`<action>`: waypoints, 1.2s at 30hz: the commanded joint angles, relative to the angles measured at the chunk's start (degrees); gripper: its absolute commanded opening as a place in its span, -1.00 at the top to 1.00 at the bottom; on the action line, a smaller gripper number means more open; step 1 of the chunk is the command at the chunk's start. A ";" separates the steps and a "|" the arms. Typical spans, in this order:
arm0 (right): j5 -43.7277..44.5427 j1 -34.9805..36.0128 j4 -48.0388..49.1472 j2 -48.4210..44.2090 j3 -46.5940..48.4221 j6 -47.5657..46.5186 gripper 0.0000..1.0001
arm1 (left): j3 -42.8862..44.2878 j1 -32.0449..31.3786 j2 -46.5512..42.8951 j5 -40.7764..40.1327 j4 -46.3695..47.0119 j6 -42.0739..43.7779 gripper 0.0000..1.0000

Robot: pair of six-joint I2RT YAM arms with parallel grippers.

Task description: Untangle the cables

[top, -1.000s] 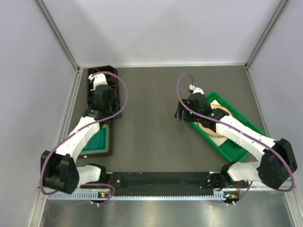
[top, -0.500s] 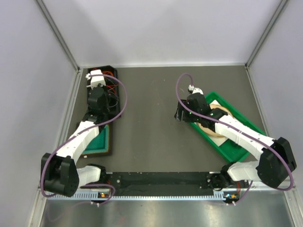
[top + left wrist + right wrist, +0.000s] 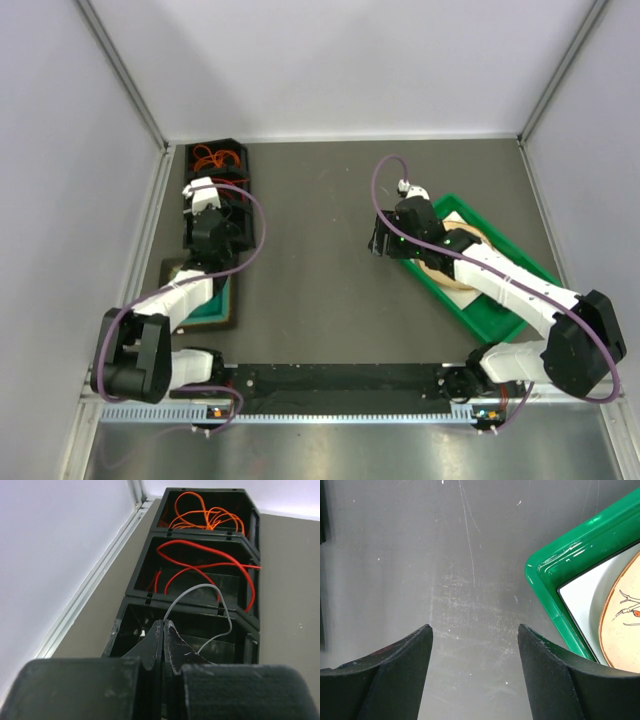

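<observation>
Poised over black bin's (image 3: 137, 575) near compartment: left tool (image 3: 163, 622), fingers together, pinching grey cable (image 3: 200, 585). Above desk (image 3: 470, 555) beside green tray (image 3: 555, 580): right tool (image 3: 474, 628), fingers apart. Far compartment: orange cables (image 3: 200, 516); middle: red cable (image 3: 200, 555).

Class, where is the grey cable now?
Left wrist view: grey cable arcs over the nearest black compartment, one end at the shut left gripper, red cable just beyond.

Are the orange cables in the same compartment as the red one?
No: the orange cables sit in the farthest compartment, the red cable in the next one.
</observation>
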 commanded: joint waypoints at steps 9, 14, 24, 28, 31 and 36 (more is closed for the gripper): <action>-1.20 0.38 3.39 -0.63 -1.20 -0.23 -0.37 | 10.36 0.20 -5.57 -7.43 -28.40 -13.56 1.00; -1.38 0.38 3.65 -0.89 -1.38 -0.23 -0.37 | 16.52 0.20 1.28 -11.65 -36.25 -15.23 1.00; -0.41 0.38 3.04 -1.86 -2.08 -0.32 -0.37 | 16.87 0.20 8.23 -10.42 -35.78 -18.30 1.00; -0.41 0.38 3.04 -1.95 -2.17 -0.23 -0.37 | 19.06 1.08 12.18 -8.24 -39.39 -22.17 1.00; -0.33 0.29 3.04 -2.04 -2.26 -0.23 -0.37 | 21.87 1.70 14.82 -6.48 -43.52 -24.28 0.82; 0.20 0.29 2.60 -2.48 -2.52 -0.23 -0.37 | 24.87 2.14 13.61 -1.99 -46.61 -24.55 -0.50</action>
